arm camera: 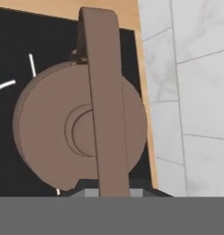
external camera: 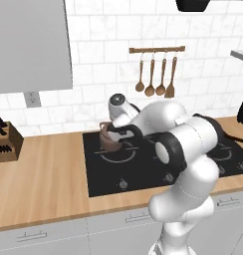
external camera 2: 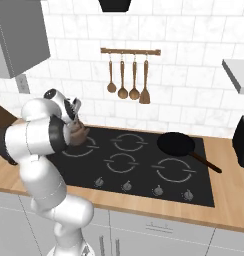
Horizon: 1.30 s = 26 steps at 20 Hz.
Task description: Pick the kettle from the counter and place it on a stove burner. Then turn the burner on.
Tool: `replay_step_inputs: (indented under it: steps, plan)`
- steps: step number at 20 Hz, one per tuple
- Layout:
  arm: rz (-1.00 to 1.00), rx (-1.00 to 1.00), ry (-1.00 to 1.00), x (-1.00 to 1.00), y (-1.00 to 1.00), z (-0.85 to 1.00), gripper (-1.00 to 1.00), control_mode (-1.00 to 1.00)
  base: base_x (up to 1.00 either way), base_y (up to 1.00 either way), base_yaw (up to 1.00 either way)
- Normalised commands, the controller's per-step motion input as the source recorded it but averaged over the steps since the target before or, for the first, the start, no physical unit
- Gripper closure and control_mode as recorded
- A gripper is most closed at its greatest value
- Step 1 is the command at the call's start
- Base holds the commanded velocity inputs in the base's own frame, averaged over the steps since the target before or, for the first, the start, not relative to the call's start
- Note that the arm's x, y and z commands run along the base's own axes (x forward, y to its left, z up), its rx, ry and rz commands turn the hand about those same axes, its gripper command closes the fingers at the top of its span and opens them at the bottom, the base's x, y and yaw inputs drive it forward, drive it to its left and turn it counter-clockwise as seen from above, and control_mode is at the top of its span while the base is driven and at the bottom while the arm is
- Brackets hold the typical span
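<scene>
Before you ran the counter (external camera: 44, 184), a light tan wood-grain worktop along the white tiled wall, and let into it sat the black glass cooktop (external camera 2: 144, 172) with grey ring markings and a row of knobs along its front edge. At the far left of the counter in the left base view you had a wooden knife block (external camera: 5, 143). On the cooktop's right rear you could see the black frying pan (external camera 2: 176, 144), its handle pointing right toward the counter. The kettle (external camera: 109, 138) was over the stove burner (external camera: 121, 154) at the cooktop's back left; you could not tell whether it rested on the glass.
</scene>
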Motion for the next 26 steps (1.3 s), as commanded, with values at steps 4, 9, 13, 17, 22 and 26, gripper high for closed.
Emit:
replay_step_inputs:
  steps: [4, 9, 13, 17, 22, 26]
  plan:
    - [-0.03, 0.00, 0.09, 0.27, -0.03, -0.35, 1.00, -1.00, 0.00, 0.00, 0.00]
    - [-0.02, 0.00, 0.02, 0.14, -0.02, -0.49, 1.00, -1.00, 0.00, 0.00, 0.00]
    - [0.00, 0.04, 0.02, 0.06, -0.01, -0.54, 1.00, -1.00, 0.00, 0.00, 0.00]
    - [0.01, 0.05, 0.04, -0.08, 0.00, -0.09, 1.00, -1.00, 0.00, 0.00, 0.00]
    - [0.00, 0.08, 0.06, -0.37, 0.00, 0.04, 1.00, -1.00, 0.00, 0.00, 0.00]
    - [0.00, 0.01, 0.10, -0.07, -0.10, -0.10, 1.00, -1.00, 0.00, 0.00, 0.00]
